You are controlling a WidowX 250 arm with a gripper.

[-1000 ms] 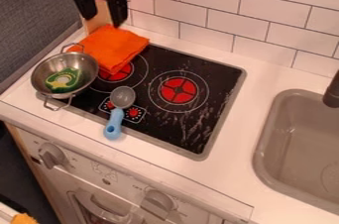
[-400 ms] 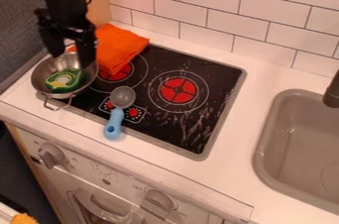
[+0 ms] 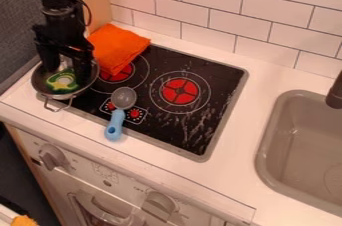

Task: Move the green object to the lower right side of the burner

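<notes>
Toy kitchen, identified by a cooktop [image 3: 217, 97] with red burners, a sink [image 3: 267, 162] set in a white bench [image 3: 230, 187], and oven knobs below.

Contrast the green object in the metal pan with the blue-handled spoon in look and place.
The green and yellow rounded object lies inside the round silver pan; the grey spoon with a blue handle lies outside it, across the stovetop's front edge. The green object is compact, the spoon long and slim. Both are unheld.
</notes>
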